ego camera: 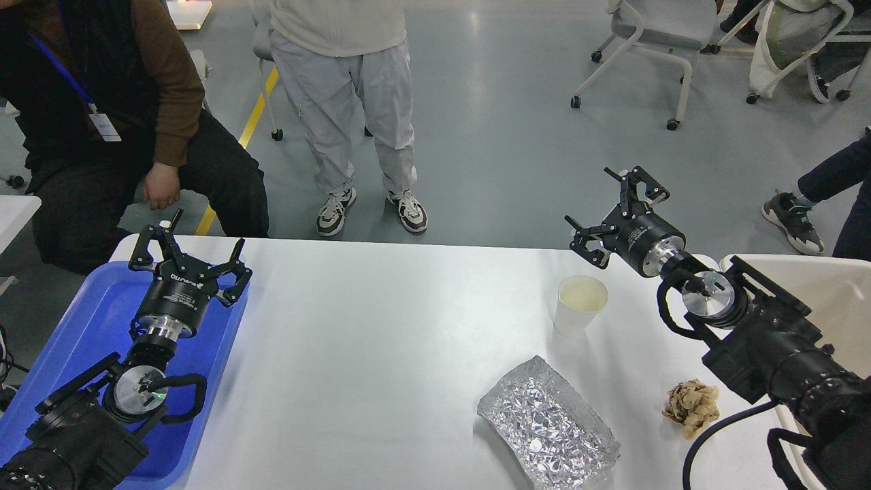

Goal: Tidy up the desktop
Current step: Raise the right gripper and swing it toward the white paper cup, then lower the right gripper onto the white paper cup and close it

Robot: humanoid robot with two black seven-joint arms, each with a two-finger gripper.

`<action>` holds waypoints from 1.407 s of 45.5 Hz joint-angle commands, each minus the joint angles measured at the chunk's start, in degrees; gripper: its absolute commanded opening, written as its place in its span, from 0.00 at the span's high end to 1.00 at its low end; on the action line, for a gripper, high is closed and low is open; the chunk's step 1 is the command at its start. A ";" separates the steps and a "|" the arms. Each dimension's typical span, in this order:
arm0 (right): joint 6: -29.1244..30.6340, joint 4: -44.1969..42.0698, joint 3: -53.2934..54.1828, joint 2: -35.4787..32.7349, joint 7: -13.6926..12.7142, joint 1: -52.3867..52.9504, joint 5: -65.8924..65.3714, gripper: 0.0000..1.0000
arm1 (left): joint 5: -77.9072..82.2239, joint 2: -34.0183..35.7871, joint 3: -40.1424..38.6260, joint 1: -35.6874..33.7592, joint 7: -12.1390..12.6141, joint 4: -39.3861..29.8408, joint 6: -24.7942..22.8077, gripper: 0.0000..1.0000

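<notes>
The white desktop (381, 327) fills the middle of the head view. On it stand a white paper cup (579, 305), upright, a crumpled foil bag (548, 425) and a crumpled beige paper wad (691, 406). My left gripper (189, 255) is open and empty, above the far end of the blue tray (95, 327) at the left. My right gripper (612, 207) is open and empty, raised beyond the table's far edge, up and right of the cup.
A beige bin (837, 286) stands at the right edge, partly hidden by my right arm. A seated person (122, 136) and a standing person (354, 102) are just beyond the far edge. Office chairs stand further back.
</notes>
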 commanded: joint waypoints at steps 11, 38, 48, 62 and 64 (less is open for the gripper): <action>0.17 0.37 -0.60 -1.03 0.00 -1.50 -0.04 0.00 | 0.00 0.00 0.00 -0.06 -0.05 -0.02 0.00 0.00; 0.26 25.85 -11.66 -18.69 -0.53 4.57 -22.09 0.00 | 0.09 0.00 -0.17 0.03 -0.05 -0.02 -0.18 0.00; 0.79 32.28 -19.31 -24.06 -0.44 10.10 -33.51 0.00 | 0.09 0.00 -0.26 0.20 -0.05 -0.02 -0.18 0.00; 0.09 31.58 -36.89 -23.44 -0.26 17.49 -63.40 0.00 | 0.09 0.09 -0.26 0.20 -0.05 -0.02 -0.18 0.00; -0.09 31.23 -38.65 -23.36 -0.26 18.01 -65.16 0.00 | 0.09 0.00 -0.26 0.20 -0.05 -0.02 -0.18 0.00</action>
